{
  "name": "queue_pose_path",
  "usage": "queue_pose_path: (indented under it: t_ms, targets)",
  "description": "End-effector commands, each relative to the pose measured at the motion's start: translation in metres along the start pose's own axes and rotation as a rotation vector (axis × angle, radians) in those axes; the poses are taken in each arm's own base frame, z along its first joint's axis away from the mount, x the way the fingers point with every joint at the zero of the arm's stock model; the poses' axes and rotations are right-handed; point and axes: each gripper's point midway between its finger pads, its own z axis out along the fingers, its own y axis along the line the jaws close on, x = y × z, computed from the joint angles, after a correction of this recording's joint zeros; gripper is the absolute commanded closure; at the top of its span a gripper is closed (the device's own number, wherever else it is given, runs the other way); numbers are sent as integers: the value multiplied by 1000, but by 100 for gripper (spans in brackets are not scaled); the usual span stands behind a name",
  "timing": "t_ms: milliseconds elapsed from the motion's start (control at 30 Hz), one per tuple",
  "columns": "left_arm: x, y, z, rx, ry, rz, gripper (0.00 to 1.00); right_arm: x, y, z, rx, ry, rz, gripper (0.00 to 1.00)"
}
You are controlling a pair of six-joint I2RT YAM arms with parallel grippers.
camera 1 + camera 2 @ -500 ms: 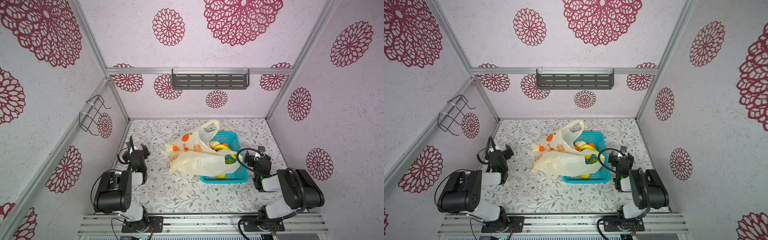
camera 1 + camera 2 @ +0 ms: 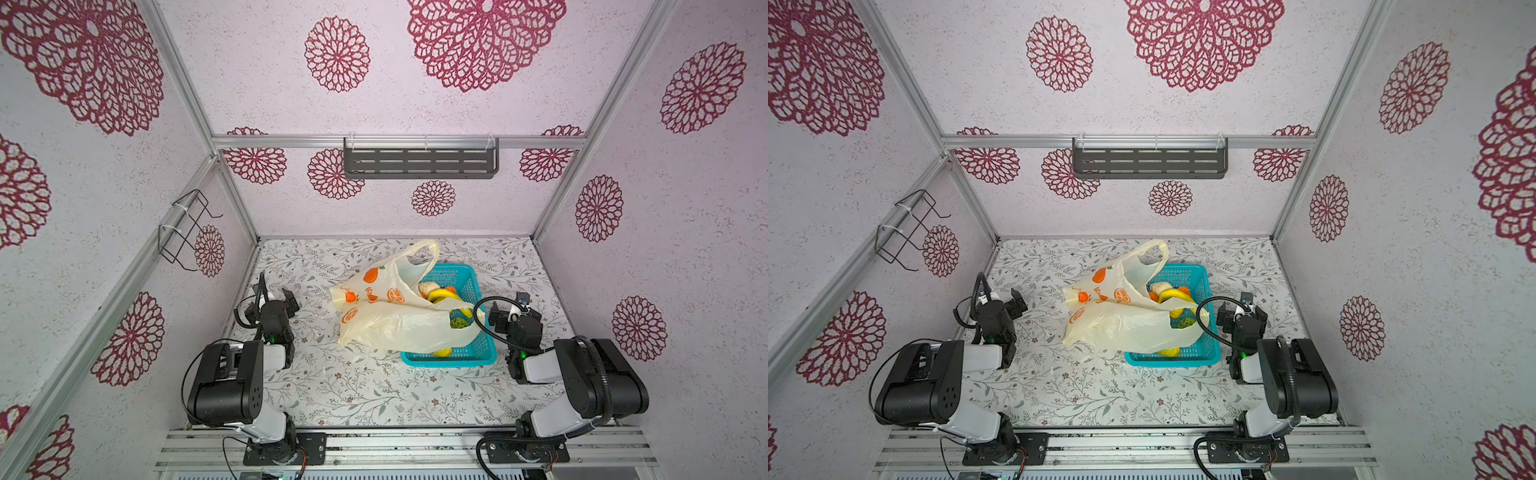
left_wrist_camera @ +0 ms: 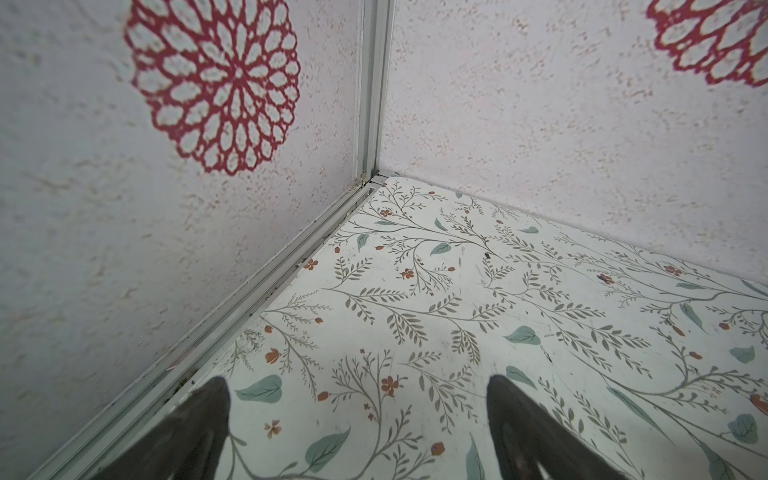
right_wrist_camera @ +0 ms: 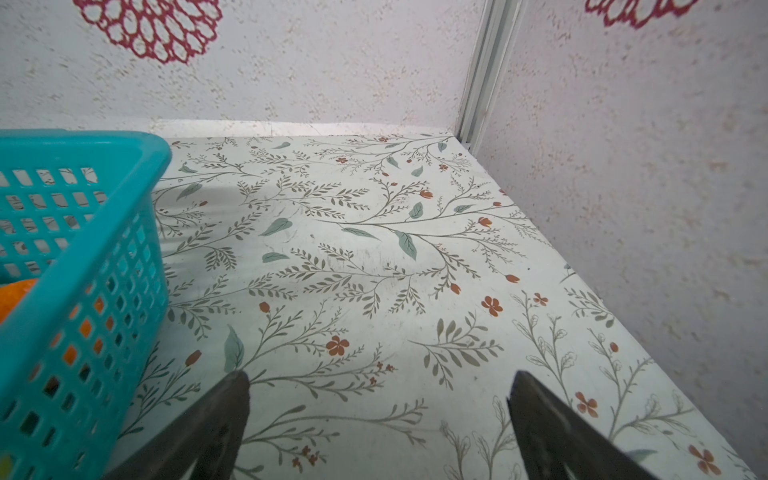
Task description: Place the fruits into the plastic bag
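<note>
- Nothing visibly moved vs. half a sec earlier: both arms, bag & basket sat as before.
- Wrist view: left hand (image 3: 357, 382) stood wide open, empty, aimed at bare desk (image 3: 415, 291) by the back-left corner.
- Same for right hand (image 4: 380, 376): wide open, nothing held, teal basket (image 4: 104, 266) wall just beside it.
- Mid-desk, the plastic bag (image 2: 395, 328) lay with its long axis roughly left-right. Closed end pointed toward the left arm, handles & mouth were draped over the basket.
- All visible fruits sat in the basket, none clearly in the bag: banana (image 2: 444, 294), an orange (image 4: 14, 295), green-yellow fruit (image 2: 459, 322) showing through a handle loop.
- Judged: right arm much nearer the fruits, left arm nearer the bag body. So left would prob. hold the bag open while right picked.
</note>
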Motion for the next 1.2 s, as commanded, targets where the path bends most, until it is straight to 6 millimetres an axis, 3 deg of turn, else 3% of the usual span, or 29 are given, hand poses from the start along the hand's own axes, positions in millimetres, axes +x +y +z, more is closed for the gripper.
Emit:
queue_pose_path:
  t_ms: [0, 300, 367, 533, 667, 800, 933, 1000, 1067, 1167]
  targets:
    - [-4, -3, -1, 20, -17, 22, 3, -19, -1, 1, -5, -58, 31, 1]
    - [-3, -4, 0, 20, -11, 26, 3, -19, 0, 2, -11, -55, 31, 1]
    - [-7, -5, -2, 31, -25, 27, 3, -23, -3, 1, 6, -60, 32, 6]
    - [-51, -5, -9, -98, 104, 61, 2, -69, -18, 2, 159, 34, 106, 18]
    - [-88, -31, -26, -89, 72, 31, 3, -92, -2, -15, 178, 7, 288, 26]
    - [-111, -104, -60, 40, 187, -59, 3, -116, 24, -29, 182, 29, 286, 28]
    - [-114, -207, -113, 299, 375, -112, 2, -131, 53, -27, 86, 109, 243, 28]
    - [-108, -260, -149, 435, 465, -87, 3, -132, 62, -27, 48, 151, 239, 28]
    - [-98, -299, -178, 528, 553, -48, 3, -132, 67, -27, 26, 190, 240, 29]
    - [-73, -329, -203, 541, 666, 46, 3, -131, 72, -30, 1, 234, 253, 28]
